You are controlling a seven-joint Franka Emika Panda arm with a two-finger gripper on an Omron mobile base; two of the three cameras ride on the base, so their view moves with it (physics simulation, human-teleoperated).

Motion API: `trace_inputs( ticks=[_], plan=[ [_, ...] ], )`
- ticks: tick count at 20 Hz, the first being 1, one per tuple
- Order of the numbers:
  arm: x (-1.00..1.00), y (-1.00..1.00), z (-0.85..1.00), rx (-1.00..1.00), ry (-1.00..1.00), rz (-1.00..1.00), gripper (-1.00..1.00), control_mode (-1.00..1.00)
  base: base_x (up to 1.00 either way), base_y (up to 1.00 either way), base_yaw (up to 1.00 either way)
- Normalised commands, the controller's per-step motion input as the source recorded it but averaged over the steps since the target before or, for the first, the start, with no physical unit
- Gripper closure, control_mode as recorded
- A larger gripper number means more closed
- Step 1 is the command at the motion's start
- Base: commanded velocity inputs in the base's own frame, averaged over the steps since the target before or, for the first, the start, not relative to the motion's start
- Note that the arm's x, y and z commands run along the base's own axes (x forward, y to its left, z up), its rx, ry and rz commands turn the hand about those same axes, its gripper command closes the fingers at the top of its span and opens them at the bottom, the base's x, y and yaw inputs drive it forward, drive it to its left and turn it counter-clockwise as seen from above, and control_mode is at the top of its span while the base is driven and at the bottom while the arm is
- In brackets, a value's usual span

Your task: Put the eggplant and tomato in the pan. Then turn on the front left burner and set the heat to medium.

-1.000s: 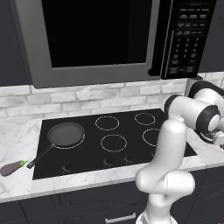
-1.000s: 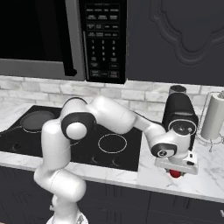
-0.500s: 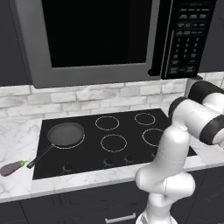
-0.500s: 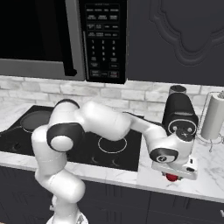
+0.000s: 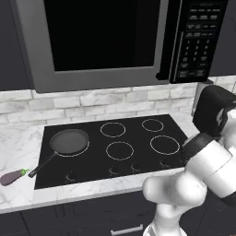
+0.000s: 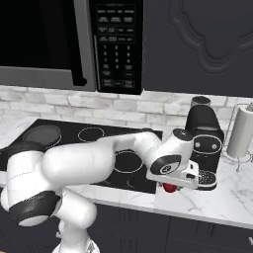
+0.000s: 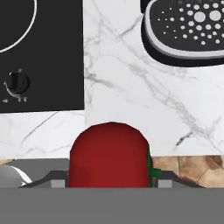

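My gripper (image 6: 170,185) is shut on the small red tomato (image 6: 169,188), held just above the marble counter's front edge, right of the cooktop. In the hand view the tomato (image 7: 109,153) sits low and centred, between the fingertips. The dark grey pan (image 5: 69,141) rests on the front left burner (image 5: 70,155), far to the left, its black handle pointing toward the front left. The purple eggplant (image 5: 13,176) lies on the counter left of the cooktop, near the handle's end. The pan (image 6: 42,134) has nothing in it.
A black coffee machine (image 6: 202,143) stands right behind the gripper, its perforated drip tray (image 7: 188,30) close by. A paper towel roll (image 6: 242,132) stands further right. A burner knob (image 7: 16,83) sits on the cooktop's front strip. A microwave (image 5: 101,41) hangs above.
The hand has carried the tomato left, away from the coffee machine toward the cooktop's right edge, and slightly up. Pan and eggplant have not moved.
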Motion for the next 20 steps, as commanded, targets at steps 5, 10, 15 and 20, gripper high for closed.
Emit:
trace_inputs(
  ticks=[5, 10, 15, 20],
  plan=[
    [0.14, 1.00, 0.10, 0.00, 0.01, 0.06, 1.00, -1.00, 0.00, 0.00, 0.00],
    [0.16, 1.00, 0.00, 0.00, -0.11, 0.07, 1.00, -1.00, 0.00, 0.00, 0.00],
    [0.40, 0.88, 0.06, 0.00, -0.25, 0.03, 1.00, -1.00, 0.00, 0.00, 0.00],
    [0.57, 0.77, 0.21, 0.01, -0.29, 0.01, 1.00, -1.00, 0.00, 0.00, 0.00]
  ],
)
